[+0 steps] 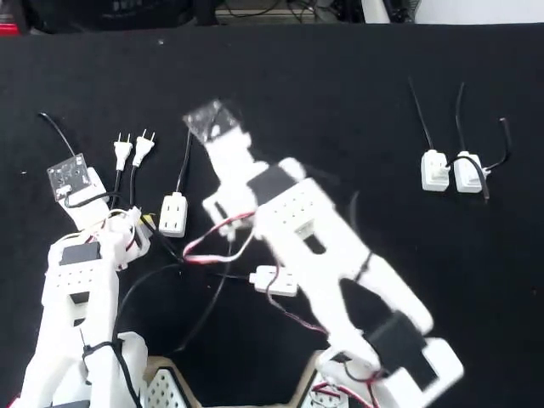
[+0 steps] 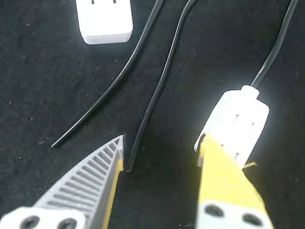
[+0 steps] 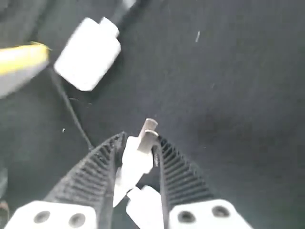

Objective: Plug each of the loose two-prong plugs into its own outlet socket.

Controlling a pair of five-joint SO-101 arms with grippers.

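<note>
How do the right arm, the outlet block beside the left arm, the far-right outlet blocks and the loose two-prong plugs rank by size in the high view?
1. White plastic right arm.
2. White rectangular outlet block beside the left arm and far-right outlet blocks: alike.
3. Loose white two-prong plugs.

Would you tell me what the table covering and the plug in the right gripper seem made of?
The table covering: matte black fabric, probably felt; lint specks cling to it. The plug: smooth white plastic, likely; its prongs look like bare metal.
</note>
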